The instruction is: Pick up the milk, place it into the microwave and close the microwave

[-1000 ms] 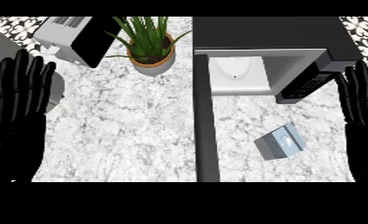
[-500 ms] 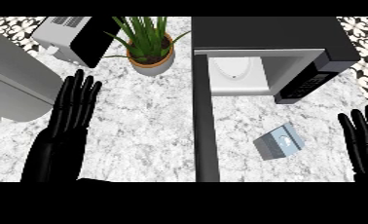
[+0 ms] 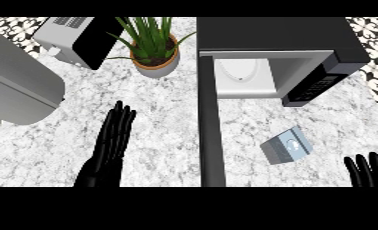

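Note:
The milk (image 3: 288, 146), a small grey-and-white carton, lies tilted on the marble counter in front of the microwave (image 3: 273, 39). The microwave's door (image 3: 210, 124) stands open as a dark strip running toward me, and its pale inside (image 3: 240, 74) shows. My left hand (image 3: 111, 149) is open with straight fingers over the counter, left of the door and well away from the milk. Only the fingers of my right hand (image 3: 362, 169) show at the lower right, straight and open, a little right of and below the milk, not touching it.
A potted green plant (image 3: 155, 49) stands at the back, left of the microwave. A toaster (image 3: 74, 41) with a black side sits at the back left. A large grey shape (image 3: 26, 89) fills the left edge.
My left hand has moved right from the left edge toward the middle of the counter. My right hand has sunk to the lower right corner. The milk has not moved.

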